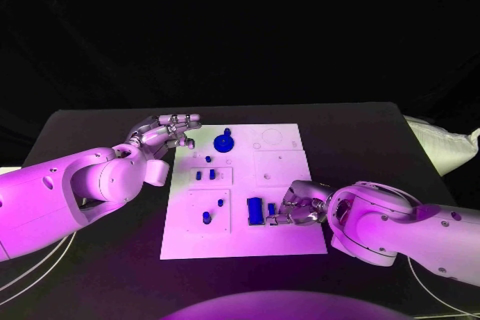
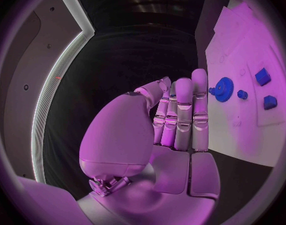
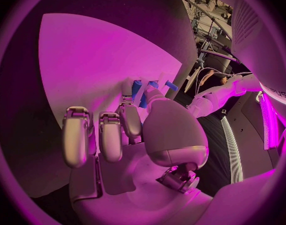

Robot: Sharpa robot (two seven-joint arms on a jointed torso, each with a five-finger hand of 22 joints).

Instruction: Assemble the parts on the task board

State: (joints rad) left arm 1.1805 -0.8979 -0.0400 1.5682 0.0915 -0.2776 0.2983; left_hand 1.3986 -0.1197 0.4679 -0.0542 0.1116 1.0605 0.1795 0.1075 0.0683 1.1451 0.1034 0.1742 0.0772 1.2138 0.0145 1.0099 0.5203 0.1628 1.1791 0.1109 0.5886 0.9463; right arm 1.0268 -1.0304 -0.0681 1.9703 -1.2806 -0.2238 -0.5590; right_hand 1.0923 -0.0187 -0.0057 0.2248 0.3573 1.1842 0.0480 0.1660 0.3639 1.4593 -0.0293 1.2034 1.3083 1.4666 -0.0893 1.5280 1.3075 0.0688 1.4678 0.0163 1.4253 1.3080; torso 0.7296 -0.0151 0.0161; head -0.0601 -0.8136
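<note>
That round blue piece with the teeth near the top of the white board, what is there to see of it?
The blue gear is a flat toothed wheel with a raised hub and a small tab at its far edge, plastic by its look. It lies flat on the task board at its far left part. The left hand hovers beside it, fingers straight, not touching it.

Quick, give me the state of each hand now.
Left hand: open, fingers straight, holding nothing.
Right hand: fingertips at a small blue part; whether it holds it cannot be told.
</note>
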